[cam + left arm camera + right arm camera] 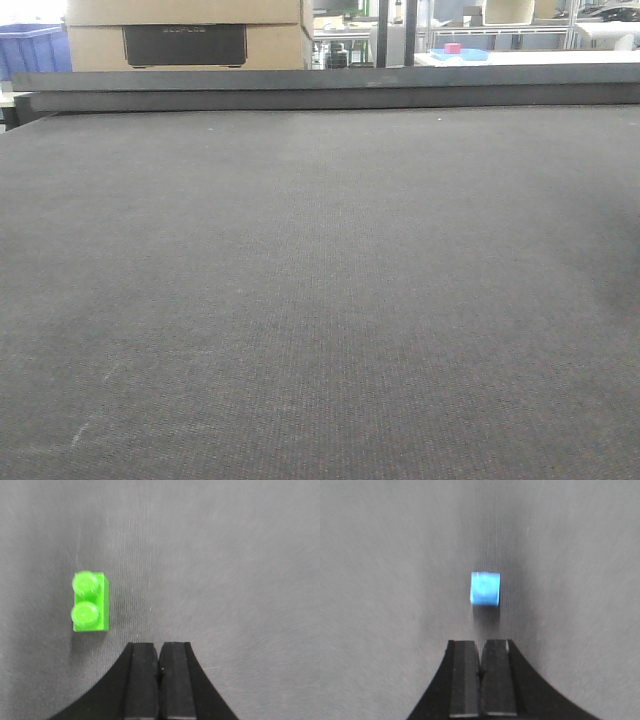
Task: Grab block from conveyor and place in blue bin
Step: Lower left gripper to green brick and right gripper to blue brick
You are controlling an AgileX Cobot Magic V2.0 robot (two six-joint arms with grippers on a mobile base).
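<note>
Conveyor (320, 300): a dark grey belt with a fine woven texture that fills nearly the whole front view. Faint pale scuffs mark its near left part.
Rail (320, 98): a dark raised strip running along the belt's far edge, from one side of the front view to the other.
Green block (90, 601): bright green with 2 round studs on top. It lies flat on the belt in the left wrist view, ahead of the left gripper's tips and off to their left, clearly apart from them.
Left gripper (159, 650): the 2 black pads are pressed together with nothing between them, and it is poised over the belt.
Blue block (485, 588): small, squarish and somewhat blurred. It sits on the belt in the right wrist view, almost straight ahead of the right gripper, near its tips but not touching.
Right gripper (480, 647): the jaws are closed pad to pad and grip nothing.
Blue bin (30, 50): beyond the rail at the far left, only partly in view and cut by the frame edge.
Cardboard box (185, 15): just right of the bin, behind the rail, with a dark panel on its front.
Pink object (453, 47): tiny, resting on a light blue tray (470, 55) far behind the rail on the right. It is too small to tell what it is.
</note>
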